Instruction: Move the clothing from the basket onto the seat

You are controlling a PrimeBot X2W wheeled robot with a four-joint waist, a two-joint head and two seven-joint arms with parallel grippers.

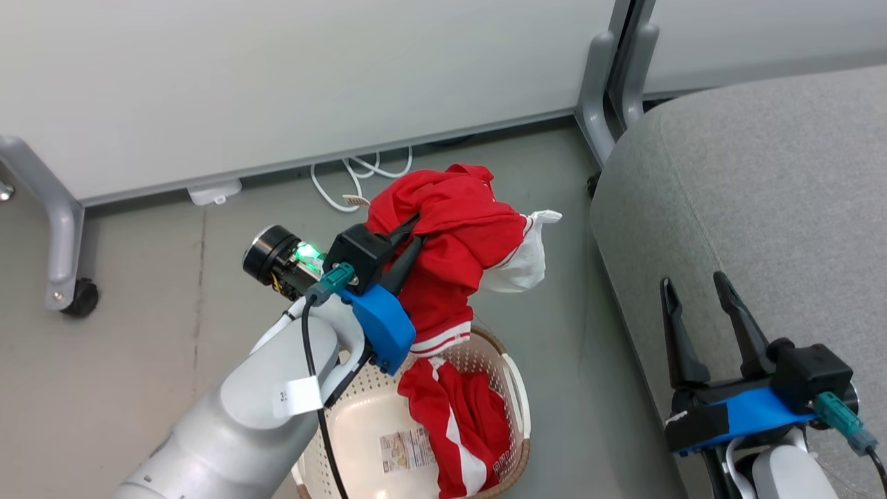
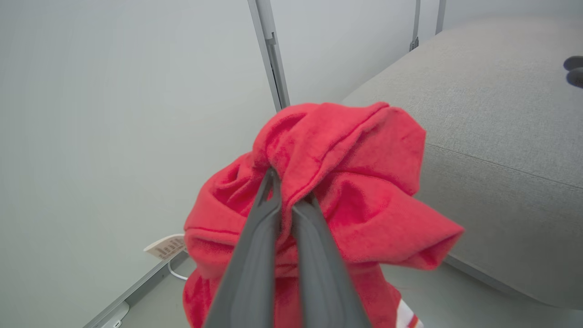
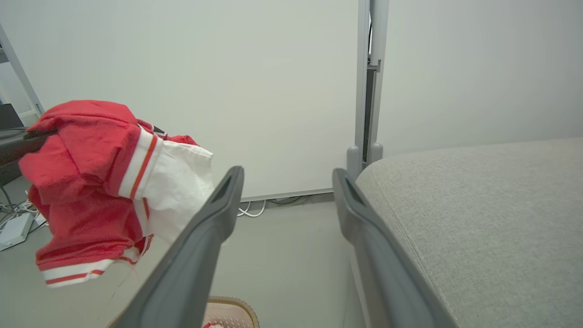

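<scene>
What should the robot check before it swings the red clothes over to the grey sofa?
1. Grip: the left gripper is shut on a fold of the lifted garment. Ok.
2. Garment free of the basket: its striped hem hangs close to the rim in the head view. Cannot tell.
3. Landing spot: the seat shows plain grey fabric where the garment would go. Ok.
4. Right gripper out of the way: it hovers open over the seat's near edge and might block the swing. Cannot tell.
5. Basket emptied: a second garment lies inside. Not ok.
</scene>
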